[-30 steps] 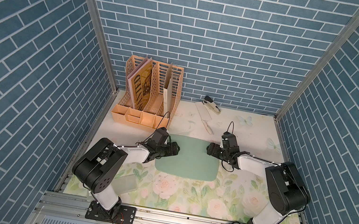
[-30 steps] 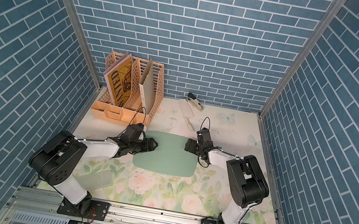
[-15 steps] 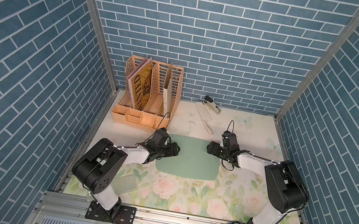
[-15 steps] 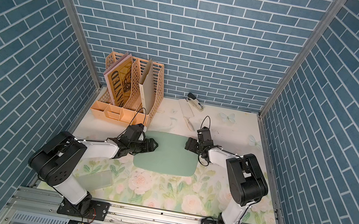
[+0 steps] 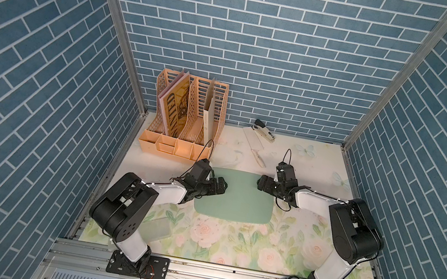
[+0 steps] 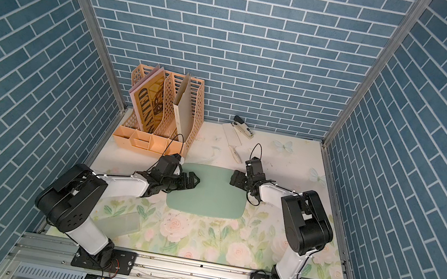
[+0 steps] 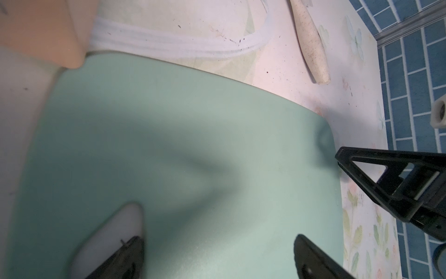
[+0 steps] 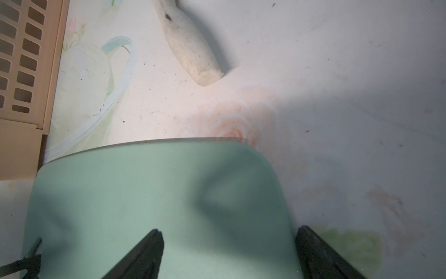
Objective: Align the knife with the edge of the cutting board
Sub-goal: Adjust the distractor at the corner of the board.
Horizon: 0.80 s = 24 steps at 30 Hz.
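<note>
Both the left fingers [image 7: 128, 258] and the right fingers [image 8: 147, 253] stand wide open and empty over the cutting board [image 5: 235, 207], the left above its holed end, the right straddling an opposite corner. The knife [image 5: 254, 149] lies on the tabletop [image 5: 319, 169] beyond both, nearer the right fingers and apart from the board; the wrist views show only its handle. A stapler [image 5: 264, 130] sits just beside its blade, and an organiser [image 5: 182, 139] stands beyond the left fingers.

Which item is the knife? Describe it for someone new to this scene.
Find the peach desk organizer against the blue brick back wall. On the floral table beside it, beyond the far edge of the green cutting board, the knife lies flat at a slant. It is white, with a broad rectangular blade and cream handle, unlike the black-and-white stapler by its blade tip.
</note>
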Each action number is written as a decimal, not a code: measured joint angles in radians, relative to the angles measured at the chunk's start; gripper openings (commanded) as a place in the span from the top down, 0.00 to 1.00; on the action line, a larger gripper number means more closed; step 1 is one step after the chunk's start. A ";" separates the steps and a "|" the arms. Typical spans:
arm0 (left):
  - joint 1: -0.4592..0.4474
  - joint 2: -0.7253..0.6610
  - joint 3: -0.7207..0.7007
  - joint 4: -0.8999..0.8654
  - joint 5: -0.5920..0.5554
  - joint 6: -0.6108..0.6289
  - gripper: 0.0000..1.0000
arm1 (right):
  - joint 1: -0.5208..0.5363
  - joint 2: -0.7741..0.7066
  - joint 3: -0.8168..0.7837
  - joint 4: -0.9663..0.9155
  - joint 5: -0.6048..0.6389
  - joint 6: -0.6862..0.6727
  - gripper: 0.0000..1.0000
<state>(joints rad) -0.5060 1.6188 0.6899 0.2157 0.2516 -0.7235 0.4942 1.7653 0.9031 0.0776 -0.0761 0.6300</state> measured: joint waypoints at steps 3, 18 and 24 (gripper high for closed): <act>-0.003 0.001 0.016 -0.032 0.000 0.005 0.00 | 0.000 -0.003 0.002 0.000 -0.002 0.002 0.00; -0.016 0.001 0.130 -0.268 -0.023 0.052 0.00 | -0.047 -0.026 0.001 -0.052 -0.044 -0.002 0.01; -0.005 0.017 0.142 -0.277 -0.023 0.063 0.00 | -0.050 -0.056 -0.042 -0.033 -0.085 0.002 0.03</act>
<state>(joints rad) -0.5114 1.6360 0.8322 -0.0616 0.2287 -0.6601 0.4446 1.7092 0.8612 0.0444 -0.1612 0.6323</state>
